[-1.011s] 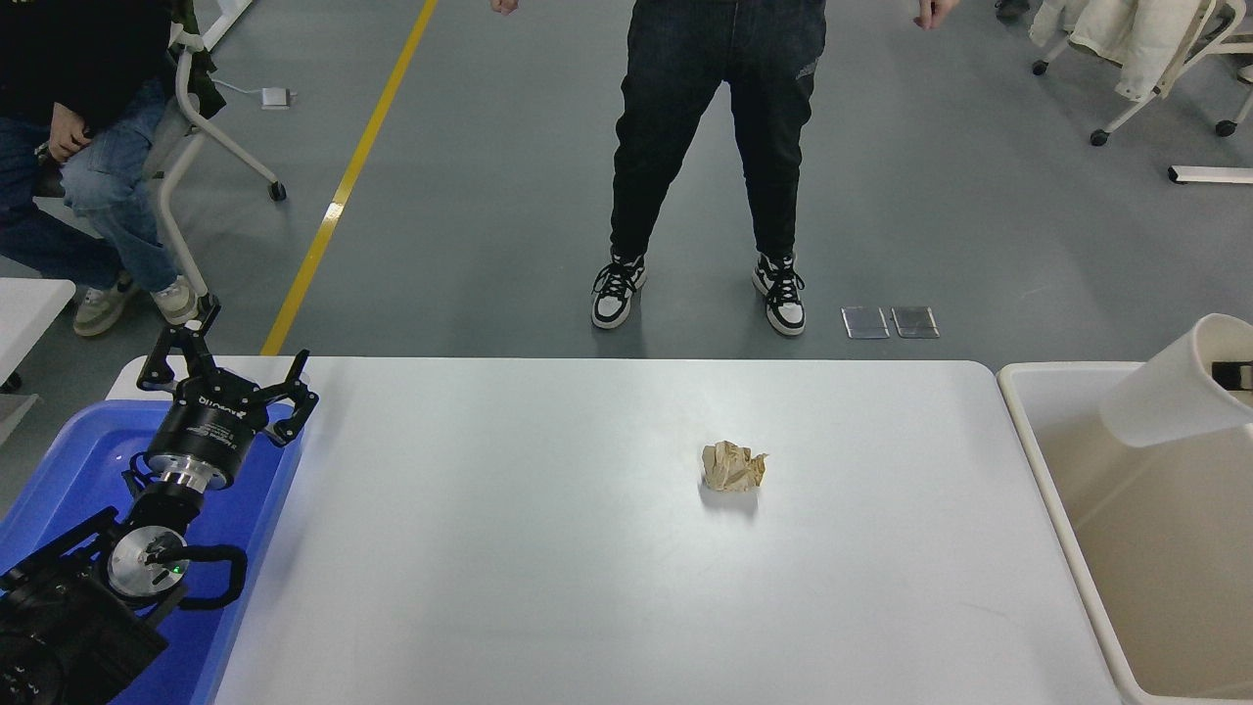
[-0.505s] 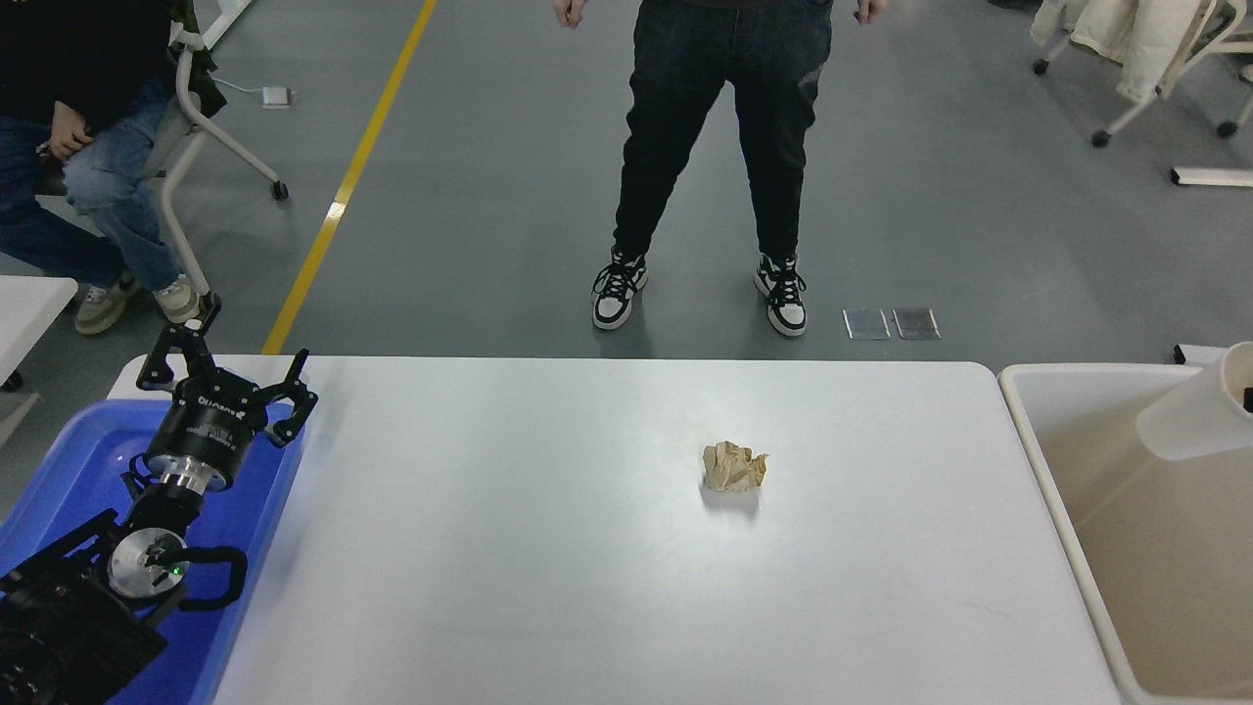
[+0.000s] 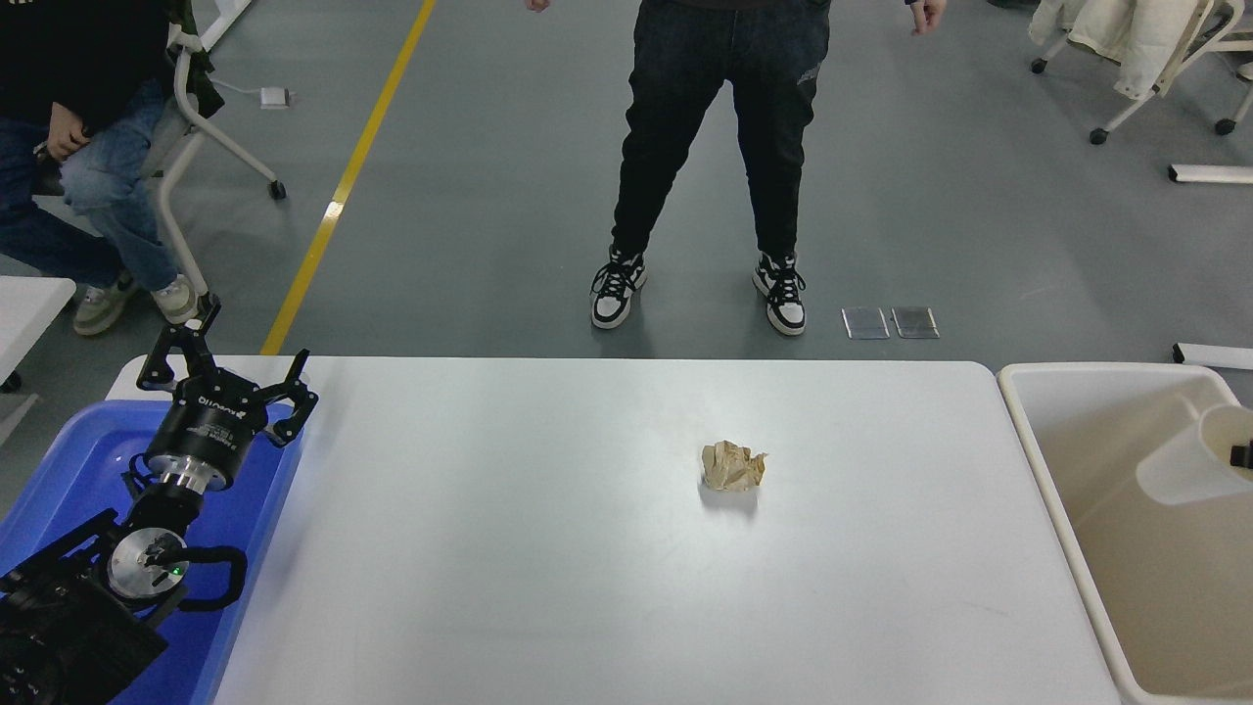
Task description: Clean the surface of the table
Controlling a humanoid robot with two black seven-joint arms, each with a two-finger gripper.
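Observation:
The white table surface (image 3: 548, 548) bears one crumpled ball of tan paper (image 3: 733, 466), right of its middle. My right gripper (image 3: 1243, 453) shows only as a black tip at the right edge. It sits in the mouth of a tilted white paper cup (image 3: 1180, 465) and holds it low inside the beige bin (image 3: 1038, 460). The rest of the right arm is out of view. My left gripper (image 3: 227, 370) is open and empty, parked over the blue tub (image 3: 69, 460) at the lower left.
A person in black trousers stands at the table's far side (image 3: 719, 147). Another person sits on a chair at the top left (image 3: 88, 147). A second white table's corner (image 3: 29, 304) shows at the left edge.
The white cup has moved right and down, from above the beige bin's rim to low inside the bin. The left arm and the paper ball have not moved.

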